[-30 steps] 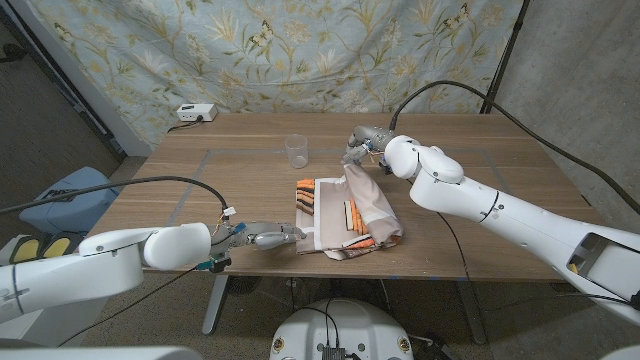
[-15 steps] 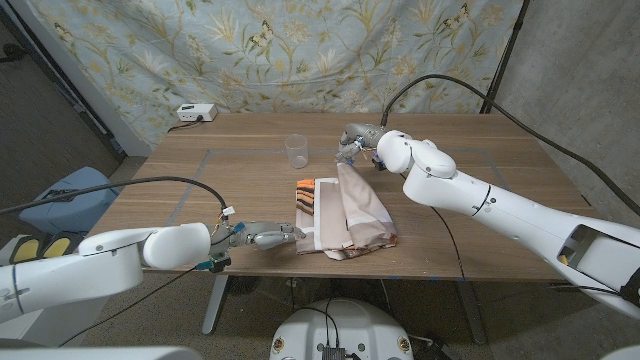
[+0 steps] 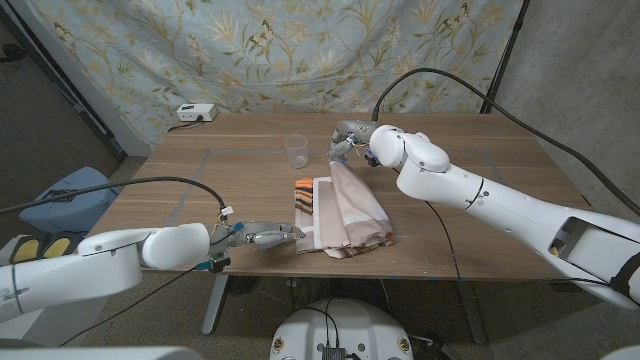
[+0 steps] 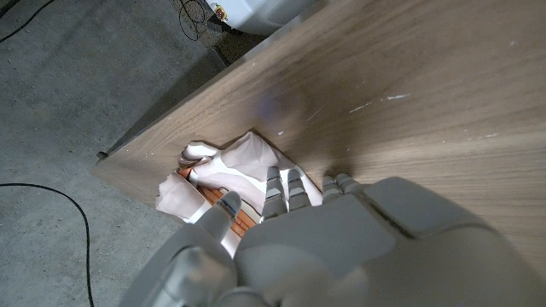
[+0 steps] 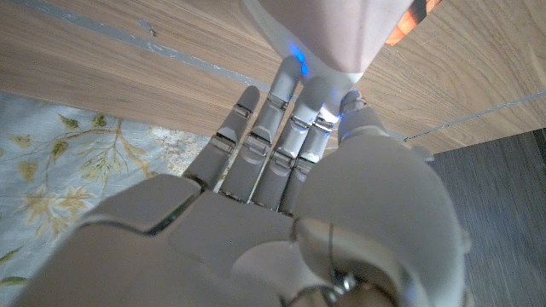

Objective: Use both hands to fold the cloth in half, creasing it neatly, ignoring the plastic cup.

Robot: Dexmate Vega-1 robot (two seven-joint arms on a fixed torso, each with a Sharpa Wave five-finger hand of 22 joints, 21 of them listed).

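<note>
Our right hand [image 3: 348,143] has pulled the cloth [image 3: 340,210] corner it pinches farther back, while our left hand [image 3: 262,236] rests open at the left edge, so the fold is opening out.

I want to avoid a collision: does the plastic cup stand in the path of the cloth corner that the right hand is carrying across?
Probably yes. The right hand holds the cloth corner up; the plastic cup stands to the left, the way the hand is moving.
</note>
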